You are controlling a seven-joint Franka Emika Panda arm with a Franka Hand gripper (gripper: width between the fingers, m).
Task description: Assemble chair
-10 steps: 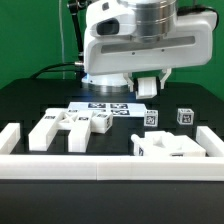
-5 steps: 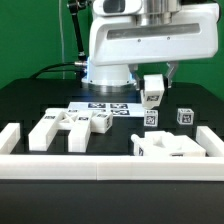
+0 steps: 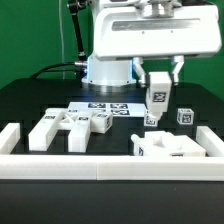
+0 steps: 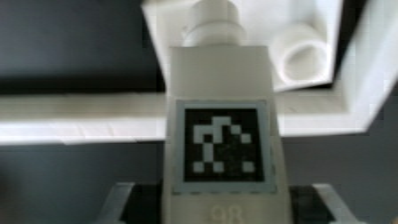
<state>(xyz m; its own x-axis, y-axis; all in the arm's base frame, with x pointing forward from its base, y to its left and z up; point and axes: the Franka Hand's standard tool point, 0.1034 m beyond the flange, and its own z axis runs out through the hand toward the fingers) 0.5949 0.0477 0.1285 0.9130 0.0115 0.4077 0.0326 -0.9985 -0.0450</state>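
My gripper [image 3: 158, 76] is shut on a white chair bar [image 3: 158, 96], which hangs upright above the table with its black-and-white tag facing the exterior view. In the wrist view the same bar [image 4: 222, 120] fills the middle between my two fingers [image 4: 135, 200], gripper [image 4: 222, 207]. Right below it on the table lies a wide white chair slab [image 3: 171, 146]. A cluster of white chair parts [image 3: 60, 128] lies at the exterior view's left. Two small tagged cubes [image 3: 185, 116] [image 3: 152, 119] stand behind the slab.
The marker board [image 3: 105, 107] lies flat at the middle back. A white border rail [image 3: 110, 168] runs along the front, with raised ends at both sides. Beyond the held bar, the wrist view shows a white part with a round socket [image 4: 294, 55].
The gripper has shifted toward the exterior view's right with the bar. The bar has swung from tilted to upright, its tag now facing the camera.
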